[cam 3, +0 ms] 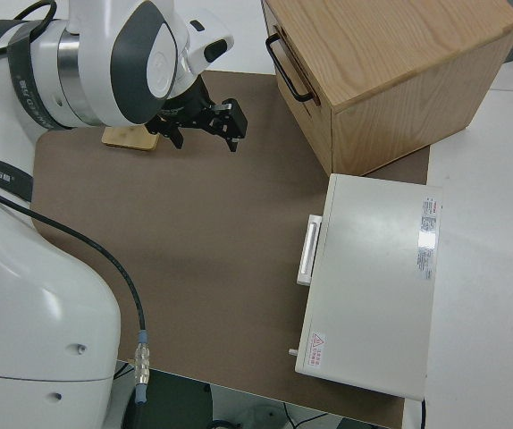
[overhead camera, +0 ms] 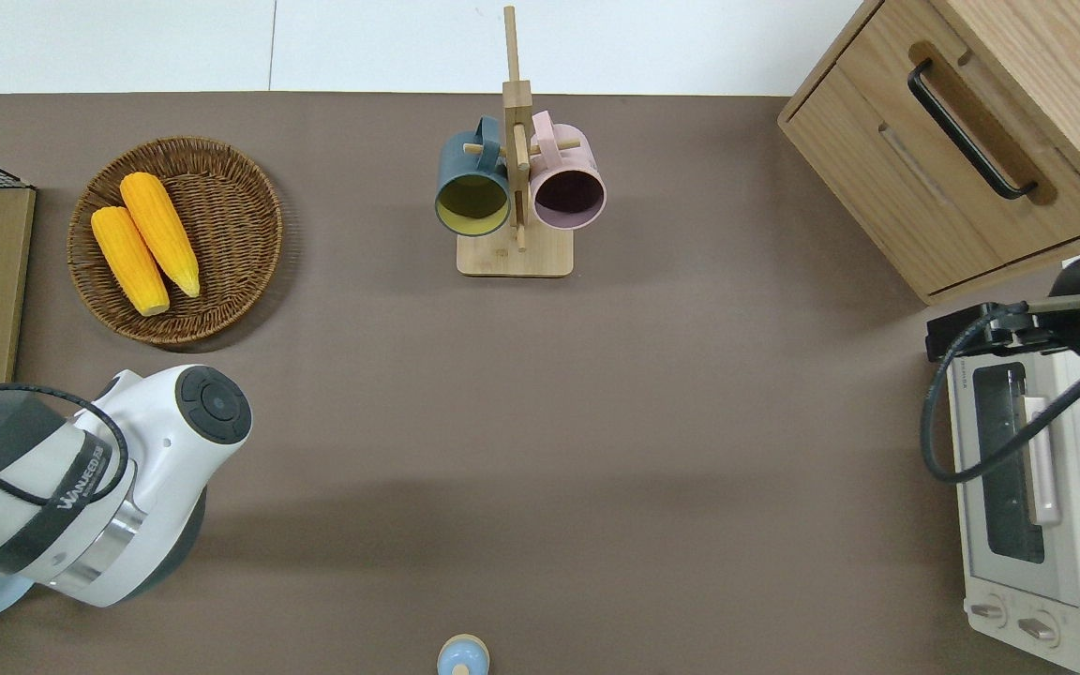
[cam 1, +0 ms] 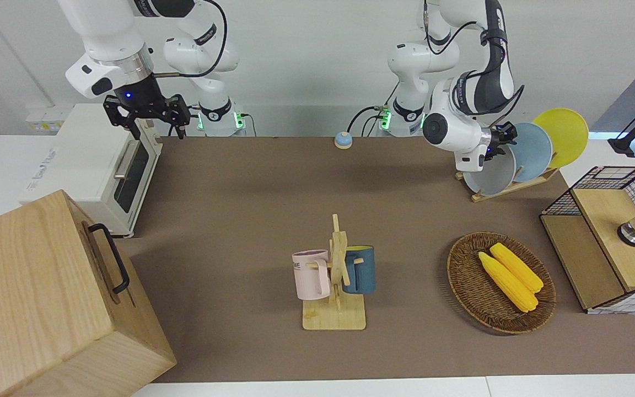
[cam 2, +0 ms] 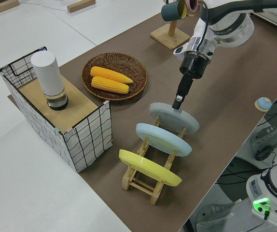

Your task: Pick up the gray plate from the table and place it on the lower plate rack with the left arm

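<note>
Three plates lean in the lower plate rack [cam 2: 150, 181] at my left arm's end of the table: gray plate [cam 2: 174, 117], light blue plate [cam 2: 163, 139], yellow plate [cam 2: 149, 167]. My left gripper [cam 2: 178, 103] is letting go of the gray plate's upper rim, its base seated in the rack's slot nearest the table's middle. My right arm is parked, its gripper [cam 1: 154, 118] spread wide.
</note>
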